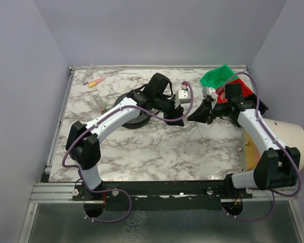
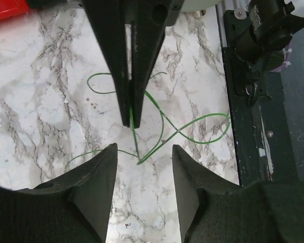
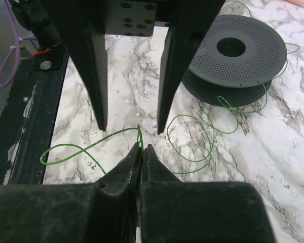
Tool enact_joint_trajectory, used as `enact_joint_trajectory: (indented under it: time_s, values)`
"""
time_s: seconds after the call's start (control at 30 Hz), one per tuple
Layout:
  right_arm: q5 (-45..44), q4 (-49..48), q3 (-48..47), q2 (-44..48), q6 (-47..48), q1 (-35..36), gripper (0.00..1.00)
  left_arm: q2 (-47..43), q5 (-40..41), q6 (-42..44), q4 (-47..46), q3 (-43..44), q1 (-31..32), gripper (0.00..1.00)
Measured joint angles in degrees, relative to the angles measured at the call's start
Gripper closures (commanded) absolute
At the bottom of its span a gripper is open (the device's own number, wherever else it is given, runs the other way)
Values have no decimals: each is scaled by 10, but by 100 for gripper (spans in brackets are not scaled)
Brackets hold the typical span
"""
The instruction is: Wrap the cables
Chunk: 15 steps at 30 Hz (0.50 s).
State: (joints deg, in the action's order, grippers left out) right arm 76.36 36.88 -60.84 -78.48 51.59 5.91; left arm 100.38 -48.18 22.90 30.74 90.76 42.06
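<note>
R gripper (image 3: 143,148) is pinched shut on the cable (image 2: 136,147), hair-thin green wire looping on the tabletop (image 2: 50,101); L gripper (image 2: 142,157) straddles it, jaws apart, and it's prob light & springy, so you'd nip it beside R's pinch.

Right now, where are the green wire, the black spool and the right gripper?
green wire (image 3: 65,146): right wrist view, top of its left loop.
black spool (image 3: 258,55): right wrist view, perforated upper flange.
right gripper (image 3: 144,148): right wrist view, between its closed fingertips.
</note>
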Motion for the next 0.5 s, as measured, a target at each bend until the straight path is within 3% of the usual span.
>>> enact_joint_trajectory:
  time_s: [0.27,0.5]
  values:
    - [0,-12,0,-24,-22,0,99,-17,25,14,-2,-13,25,48]
    - [0,-12,0,-37,-24,0,100,-18,108,26,-2,-13,68,47]
